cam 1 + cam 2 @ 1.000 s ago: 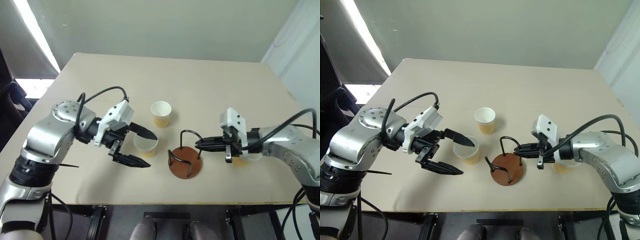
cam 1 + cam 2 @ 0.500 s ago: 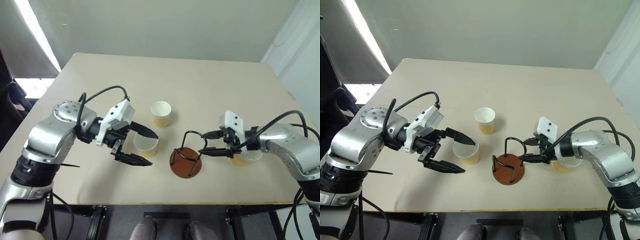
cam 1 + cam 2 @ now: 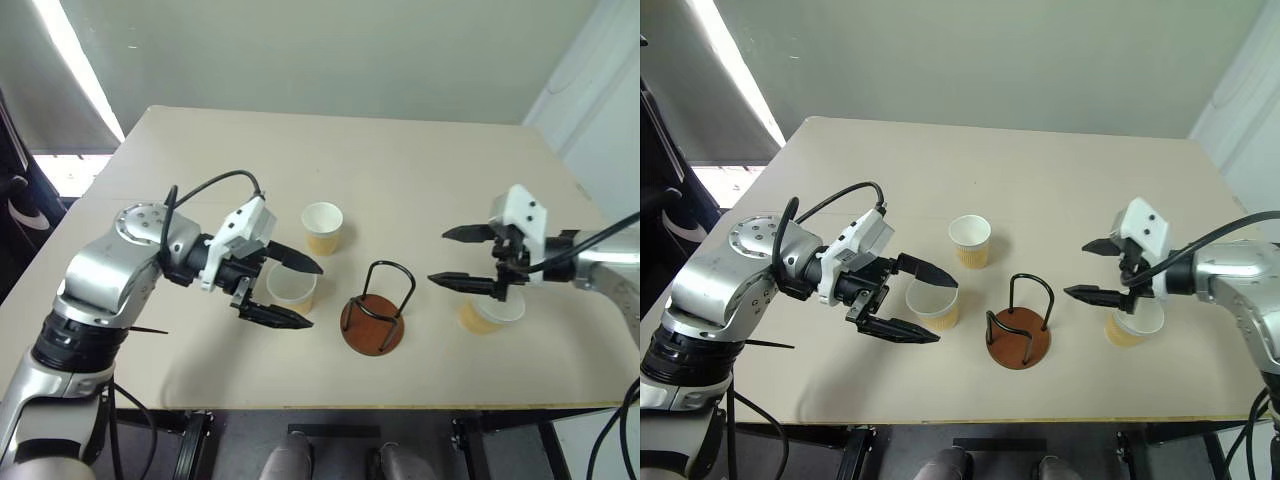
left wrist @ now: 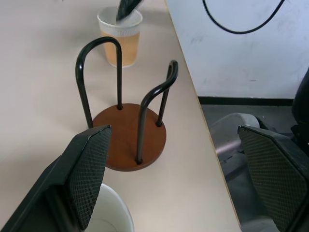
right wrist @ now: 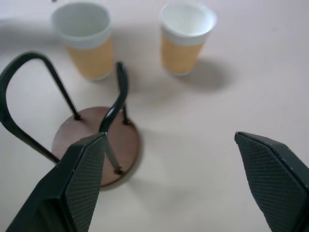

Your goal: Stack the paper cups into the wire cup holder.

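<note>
Paper cups, three of them, stand upright on the table (image 3: pixel 420 160) and none is in the wire cup holder (image 3: pixel 373 318) yet. One cup (image 3: pixel 322 228) sits toward the far middle, a second cup (image 3: pixel 291 289) stands just left of the holder below my left gripper's (image 3: pixel 305 293) fingers, and the third cup (image 3: pixel 490 313) is at the right, under my right gripper (image 3: pixel 438 255).

Against a second ago, my right gripper was pressed shut with its tips in among the holder's wire loops; now its jaws are spread wide and it has pulled back to the right and lifted, well clear of the holder. The holder has shifted slightly and turned on the table, so its loops face differently. My left gripper has stayed put, jaws spread, hovering above the second cup. The cups have not moved.

I can read no writing, brand or label on anything.

The cups are small tapered paper ones, tan-yellow outside and white inside, each with a rolled white rim. The holder is a round reddish-brown disc with two thin black wire arches rising from it; it is empty and sits near the table's front edge. The table is a smooth, matte beige surface. The gripper fingers (image 4: pixel 89 171) are black with a fine cross-hatched texture on the inner pads.
</note>
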